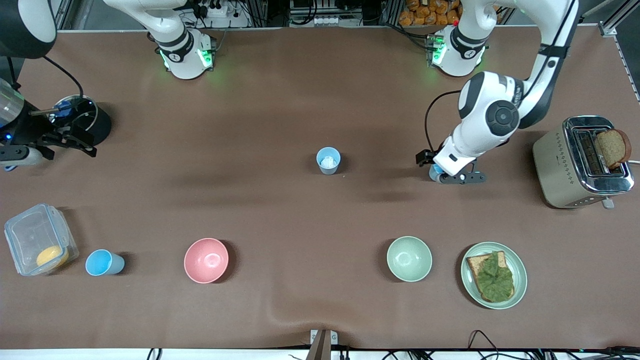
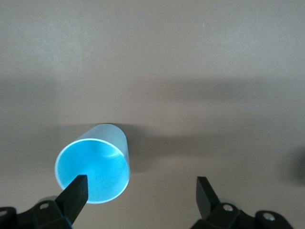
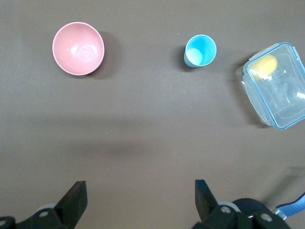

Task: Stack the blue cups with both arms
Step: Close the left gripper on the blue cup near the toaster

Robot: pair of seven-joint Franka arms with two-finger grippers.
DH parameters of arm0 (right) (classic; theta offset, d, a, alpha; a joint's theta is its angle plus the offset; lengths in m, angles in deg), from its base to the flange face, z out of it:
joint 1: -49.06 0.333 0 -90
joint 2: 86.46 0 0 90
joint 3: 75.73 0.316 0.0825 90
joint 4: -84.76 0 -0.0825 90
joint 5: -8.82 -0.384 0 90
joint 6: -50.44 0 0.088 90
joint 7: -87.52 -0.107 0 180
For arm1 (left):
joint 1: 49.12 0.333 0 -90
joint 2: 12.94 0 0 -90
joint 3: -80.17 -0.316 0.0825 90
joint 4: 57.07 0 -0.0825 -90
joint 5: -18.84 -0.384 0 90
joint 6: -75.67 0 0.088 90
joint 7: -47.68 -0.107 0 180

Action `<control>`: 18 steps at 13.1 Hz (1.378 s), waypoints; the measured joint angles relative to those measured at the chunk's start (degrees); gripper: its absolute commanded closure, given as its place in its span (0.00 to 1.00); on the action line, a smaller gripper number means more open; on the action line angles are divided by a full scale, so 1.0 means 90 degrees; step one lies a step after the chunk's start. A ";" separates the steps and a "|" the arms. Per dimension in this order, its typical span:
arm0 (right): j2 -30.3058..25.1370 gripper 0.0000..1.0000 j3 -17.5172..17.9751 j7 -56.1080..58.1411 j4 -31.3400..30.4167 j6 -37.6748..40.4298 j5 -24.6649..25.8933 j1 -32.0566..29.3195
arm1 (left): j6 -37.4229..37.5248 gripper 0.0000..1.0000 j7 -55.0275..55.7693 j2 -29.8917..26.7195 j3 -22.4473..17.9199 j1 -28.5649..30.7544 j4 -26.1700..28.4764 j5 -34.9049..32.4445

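Note:
Three light-blue cups show. One cup (image 1: 328, 160) with a white bit inside stands mid-table. Another cup (image 1: 104, 262) stands near the front camera at the right arm's end, also in the right wrist view (image 3: 200, 50). The third cup (image 1: 434, 172) is mostly hidden under my left gripper (image 1: 446, 176); in the left wrist view this cup (image 2: 93, 169) shows its bright blue inside. My left gripper (image 2: 140, 188) is open, one finger over the cup's mouth, the other outside it. My right gripper (image 1: 75, 139) is open and empty, up over the right arm's end of the table (image 3: 140, 193).
A pink bowl (image 1: 206, 260) and a pale green bowl (image 1: 409, 258) sit in the row near the front camera. A plate with bread and lettuce (image 1: 494, 275), a toaster (image 1: 582, 162), a clear lidded box (image 1: 40, 245) and a black round holder (image 1: 95, 122) stand toward the table's ends.

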 measured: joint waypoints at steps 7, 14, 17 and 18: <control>0.0072 0.00 0.0202 -0.0007 0.0420 0.0466 -0.0001 -0.0004 | -0.0557 0.67 -0.0001 0.0238 -0.0002 -0.0006 0.0434 0.0003; 0.0095 0.00 0.0191 -0.0007 0.0500 0.0740 -0.0002 -0.0020 | -0.0621 1.00 -0.0212 0.0293 -0.0019 0.0012 0.0445 0.0002; 0.0098 0.00 0.0184 -0.0007 0.0509 0.0755 -0.0002 -0.0031 | -0.0601 1.00 -0.0223 0.0154 -0.0047 0.0051 0.0440 -0.0006; 0.0101 0.00 0.0181 -0.0007 0.0510 0.0756 -0.0002 -0.0039 | -0.0596 1.00 -0.0223 0.0092 -0.0040 0.0051 0.0421 -0.0006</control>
